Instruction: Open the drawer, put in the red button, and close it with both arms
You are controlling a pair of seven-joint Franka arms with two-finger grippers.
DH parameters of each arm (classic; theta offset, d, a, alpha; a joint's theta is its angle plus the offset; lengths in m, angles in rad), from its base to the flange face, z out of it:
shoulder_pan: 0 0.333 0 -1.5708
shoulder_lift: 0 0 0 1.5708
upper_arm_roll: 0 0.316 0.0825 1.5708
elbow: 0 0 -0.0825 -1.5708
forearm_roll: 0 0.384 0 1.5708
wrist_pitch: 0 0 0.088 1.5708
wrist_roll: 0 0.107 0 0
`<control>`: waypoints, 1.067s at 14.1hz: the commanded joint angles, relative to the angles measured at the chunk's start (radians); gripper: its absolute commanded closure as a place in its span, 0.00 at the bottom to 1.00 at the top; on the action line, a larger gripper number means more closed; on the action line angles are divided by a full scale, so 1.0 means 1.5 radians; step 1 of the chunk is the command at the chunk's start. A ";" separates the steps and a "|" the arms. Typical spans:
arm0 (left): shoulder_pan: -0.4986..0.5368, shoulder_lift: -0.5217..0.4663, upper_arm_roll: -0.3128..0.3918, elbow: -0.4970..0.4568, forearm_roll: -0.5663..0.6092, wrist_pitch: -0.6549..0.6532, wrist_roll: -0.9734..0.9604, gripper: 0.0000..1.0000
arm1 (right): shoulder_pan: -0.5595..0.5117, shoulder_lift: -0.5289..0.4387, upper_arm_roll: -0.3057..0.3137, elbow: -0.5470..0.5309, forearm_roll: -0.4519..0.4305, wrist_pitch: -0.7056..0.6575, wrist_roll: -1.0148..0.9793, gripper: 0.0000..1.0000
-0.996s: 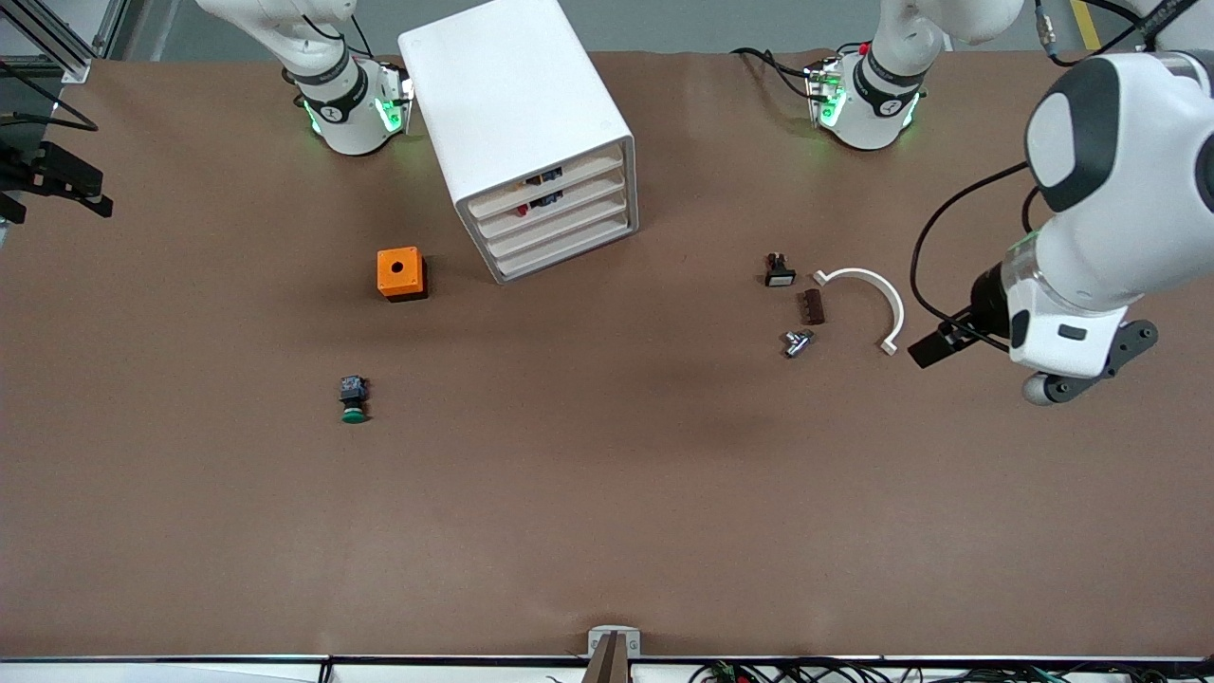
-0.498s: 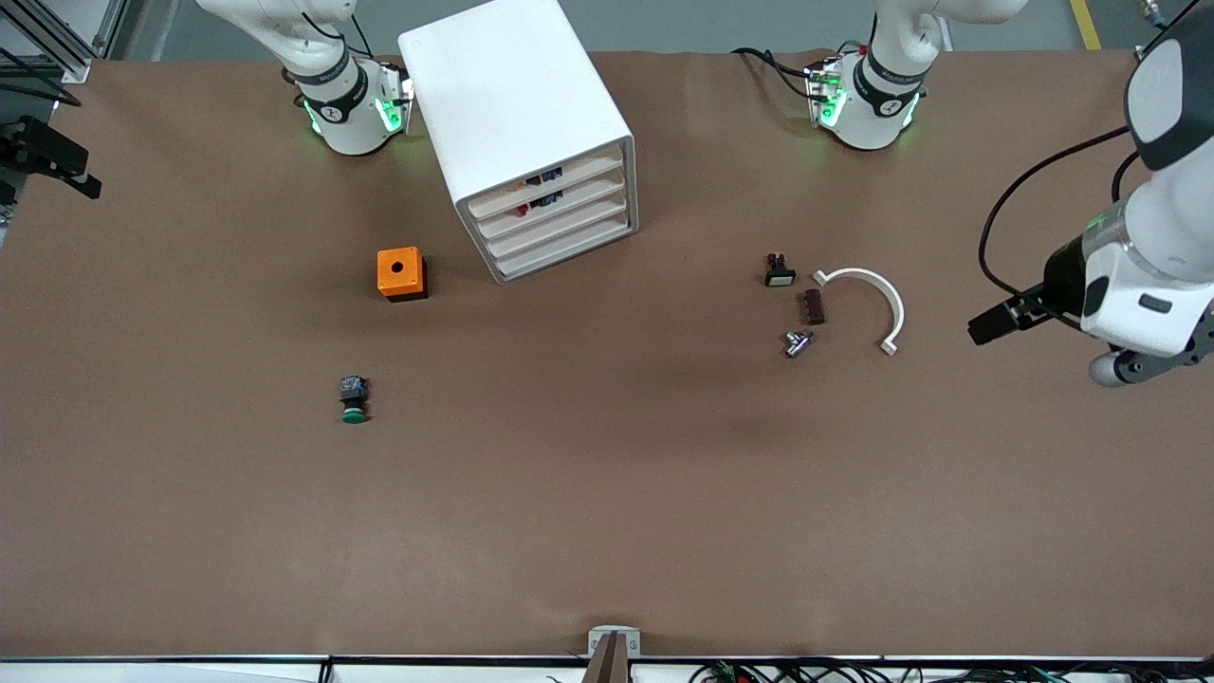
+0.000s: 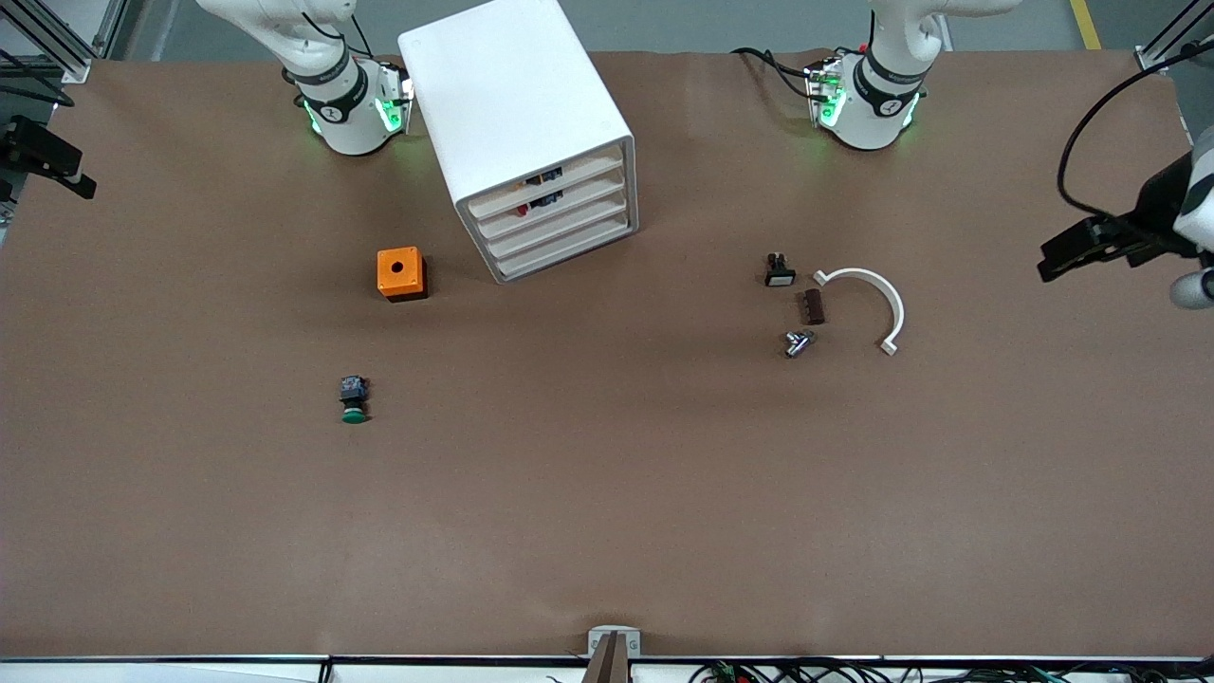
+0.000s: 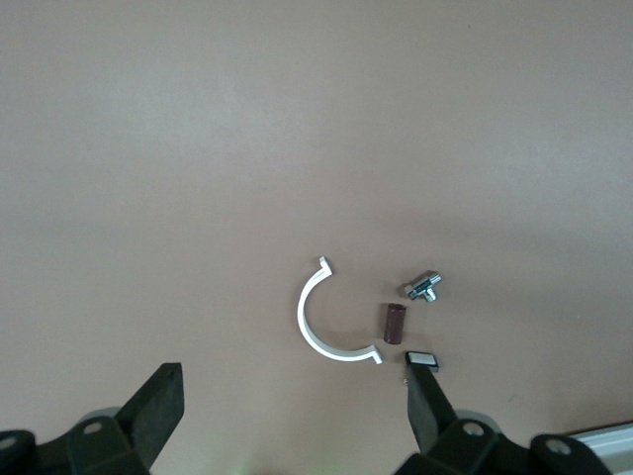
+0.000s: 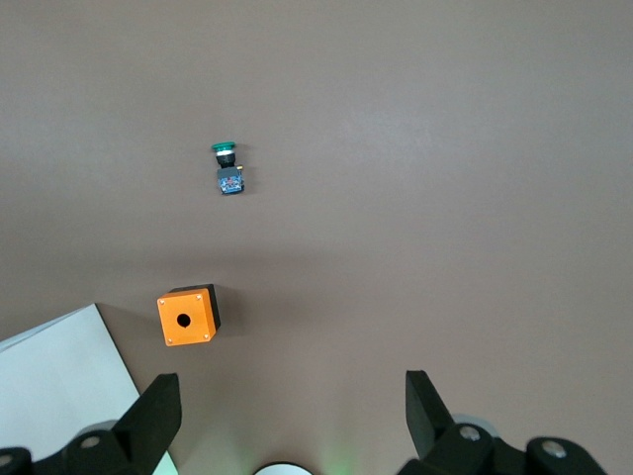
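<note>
- Since a second ago I see the left gripper (image 3: 1076,249) has pulled away to the right edge of the frame, high over the table's end; the right gripper (image 3: 47,161) has slid up along the left edge
- Both grippers hang with fingers spread wide, holding nothing
- The red button (image 3: 523,212) shows inside the drawer (image 3: 550,206), second from top of the cabinet (image 3: 517,104), upper centre; the drawer is shut, well apart from both grippers
</note>
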 commanded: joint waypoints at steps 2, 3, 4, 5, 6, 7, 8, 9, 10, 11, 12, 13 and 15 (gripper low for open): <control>0.027 -0.040 -0.024 -0.036 0.019 0.002 0.020 0.00 | -0.007 -0.013 0.010 -0.004 0.008 0.002 0.020 0.00; 0.028 -0.039 -0.022 -0.032 0.024 0.002 0.020 0.00 | -0.007 -0.013 0.010 -0.004 0.008 0.003 0.020 0.00; 0.027 -0.037 -0.022 -0.026 0.033 0.002 0.018 0.00 | -0.006 -0.014 0.011 -0.005 0.008 0.003 0.019 0.00; 0.027 -0.035 -0.022 -0.021 0.038 0.001 0.018 0.00 | -0.004 -0.017 0.011 -0.005 0.008 0.002 0.019 0.00; 0.029 -0.038 -0.026 -0.021 0.038 -0.001 0.019 0.00 | -0.004 -0.017 0.011 -0.006 0.007 0.001 0.018 0.00; 0.030 -0.040 -0.026 -0.022 0.037 -0.003 0.021 0.00 | -0.003 -0.017 0.011 -0.006 0.007 0.001 0.018 0.00; 0.029 -0.040 -0.026 -0.025 0.037 -0.002 0.021 0.00 | -0.003 -0.018 0.011 -0.006 0.007 0.000 0.018 0.00; 0.029 -0.041 -0.029 -0.033 0.037 -0.001 0.021 0.00 | 0.002 -0.018 0.013 -0.006 0.007 0.000 0.018 0.00; 0.030 -0.045 -0.032 -0.041 0.037 0.000 0.021 0.00 | 0.003 -0.018 0.015 -0.007 0.006 0.000 0.018 0.00; 0.034 -0.056 -0.045 -0.054 0.037 0.006 0.021 0.00 | 0.004 -0.018 0.015 -0.007 0.006 -0.001 0.018 0.00; 0.037 -0.062 -0.051 -0.063 0.036 0.015 0.020 0.00 | 0.005 -0.018 0.015 -0.007 0.006 -0.002 0.018 0.00; 0.037 -0.066 -0.052 -0.070 0.036 0.025 0.020 0.00 | 0.009 -0.018 0.016 -0.008 0.006 -0.002 0.018 0.00; 0.036 -0.071 -0.049 -0.084 0.032 0.044 0.020 0.00 | 0.013 -0.017 0.015 -0.009 0.003 -0.004 0.018 0.00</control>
